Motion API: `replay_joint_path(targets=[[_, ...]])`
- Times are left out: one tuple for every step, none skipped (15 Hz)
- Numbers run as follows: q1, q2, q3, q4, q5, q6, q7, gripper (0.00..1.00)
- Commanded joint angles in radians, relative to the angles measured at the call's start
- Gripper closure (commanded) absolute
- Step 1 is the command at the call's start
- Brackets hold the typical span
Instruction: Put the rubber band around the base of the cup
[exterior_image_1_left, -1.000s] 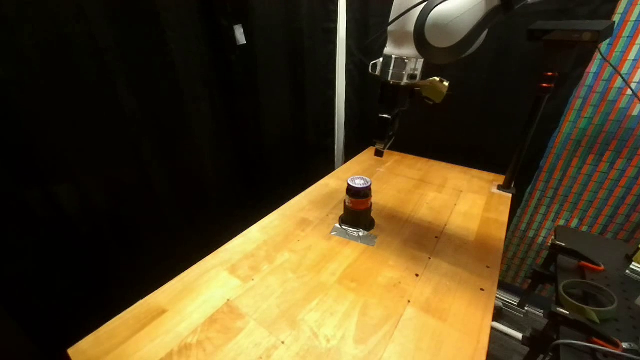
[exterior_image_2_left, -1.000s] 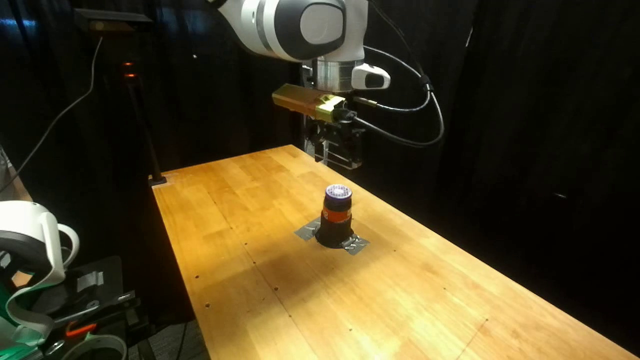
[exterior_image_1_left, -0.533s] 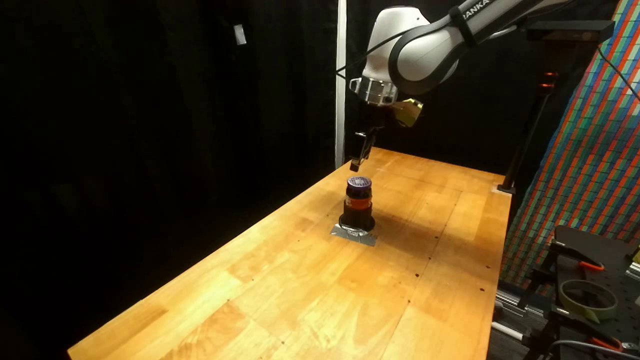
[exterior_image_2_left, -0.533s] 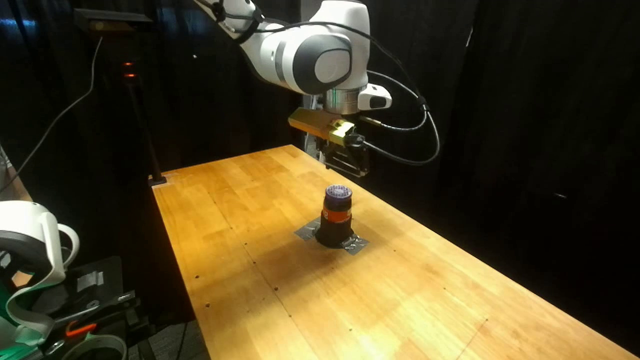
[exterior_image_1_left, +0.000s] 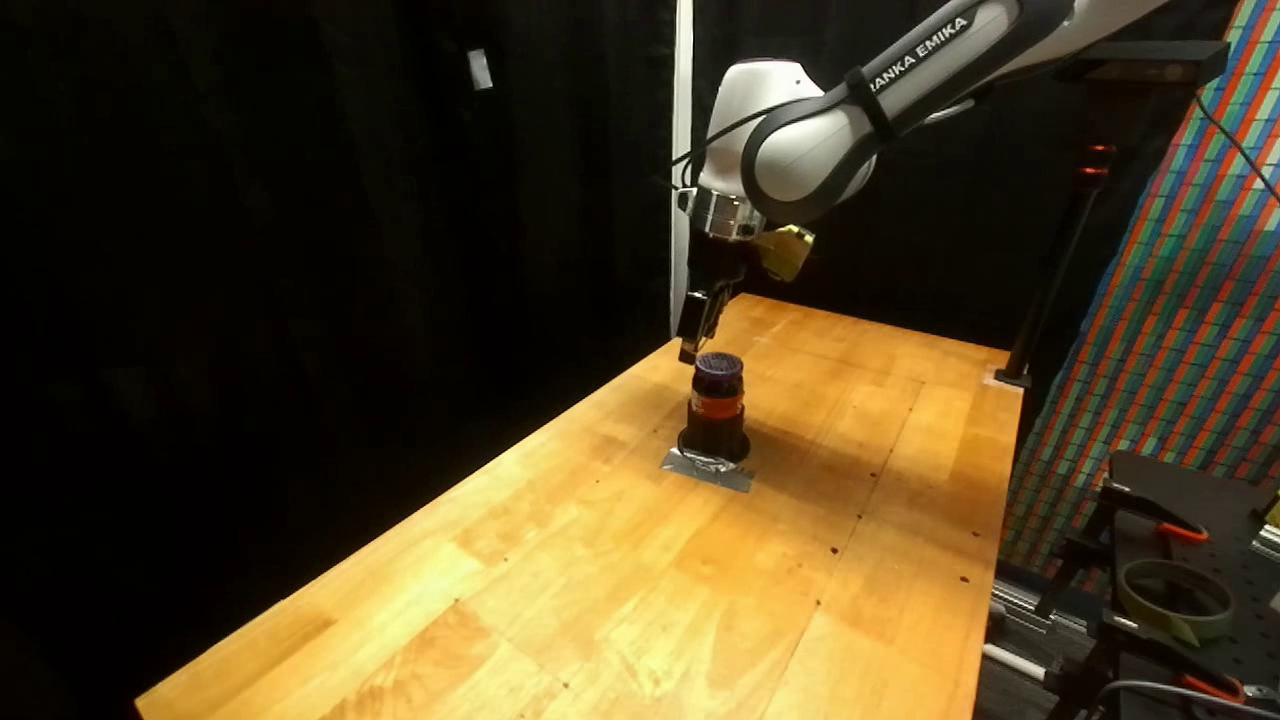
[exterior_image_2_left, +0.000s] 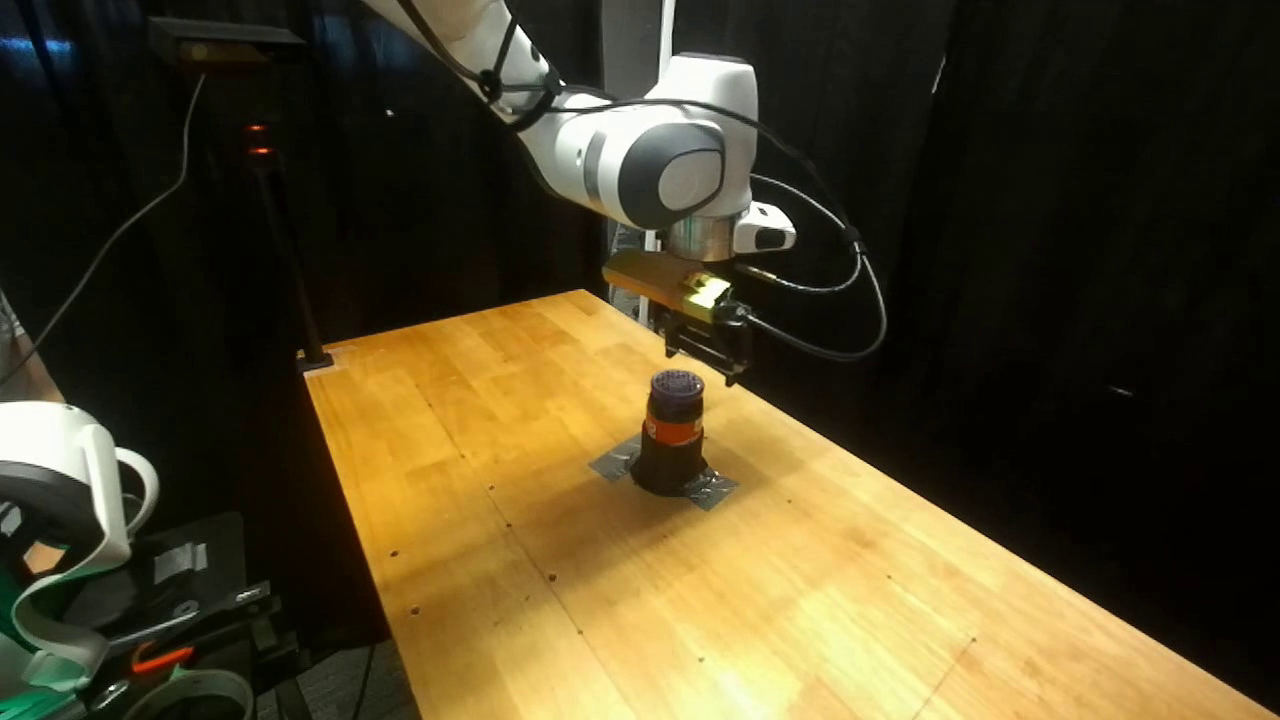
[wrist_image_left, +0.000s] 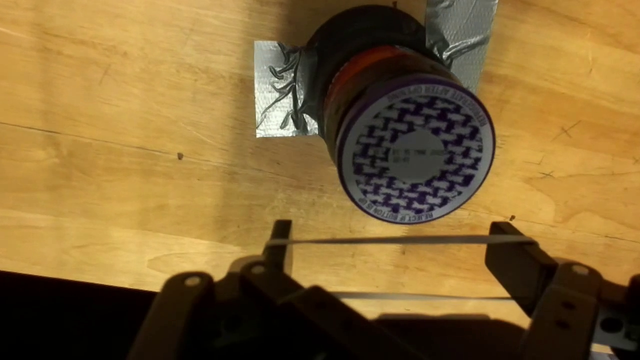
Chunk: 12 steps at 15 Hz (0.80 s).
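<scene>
The cup, a dark cylinder with an orange-red stripe (exterior_image_1_left: 718, 405) (exterior_image_2_left: 674, 430) and a purple-and-white lid, stands upright on the table in both exterior views. In the wrist view its patterned lid (wrist_image_left: 415, 155) lies just past the fingertips. My gripper (wrist_image_left: 395, 231) is open, its fingers wide apart. The pale rubber band (wrist_image_left: 385, 240) is stretched around both fingers, two strands spanning the gap. In both exterior views the gripper (exterior_image_1_left: 690, 355) (exterior_image_2_left: 702, 366) hangs beside and behind the cup, with its fingertips near lid height. The band does not touch the cup.
Grey tape (exterior_image_1_left: 708, 470) (wrist_image_left: 280, 90) fixes the cup's dark flared base to the wooden table (exterior_image_1_left: 620, 560). The table's edge runs close behind the gripper. A dark camera post (exterior_image_2_left: 285, 250) stands at a far corner. A side stand holds a tape roll (exterior_image_1_left: 1178, 595).
My gripper has come down and moved towards the cup, staying open. Its shadow now falls over the lid. The cup has not moved.
</scene>
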Motion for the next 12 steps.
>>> replay_joint_path(targets=[[-0.013,0.058,0.018,0.076,0.009,-0.008,-0.033,0.0],[-0.014,0.069,0.019,0.087,0.01,-0.019,-0.035,0.0],[-0.014,0.077,0.019,0.094,0.01,-0.025,-0.038,0.0],[-0.014,0.082,0.019,0.098,0.009,-0.035,-0.04,0.0],[-0.015,0.086,0.019,0.101,0.007,-0.041,-0.043,0.0],[-0.018,0.089,0.02,0.103,0.01,-0.053,-0.047,0.0],[-0.019,0.093,0.02,0.106,0.01,-0.062,-0.048,0.0],[-0.025,0.094,0.024,0.103,0.015,-0.079,-0.059,0.0],[-0.025,0.095,0.021,0.102,0.014,-0.087,-0.056,0.0],[-0.028,0.096,0.022,0.098,0.016,-0.102,-0.061,0.0],[-0.031,0.097,0.022,0.097,0.018,-0.114,-0.062,0.0],[-0.032,0.096,0.023,0.094,0.017,-0.126,-0.063,0.0]])
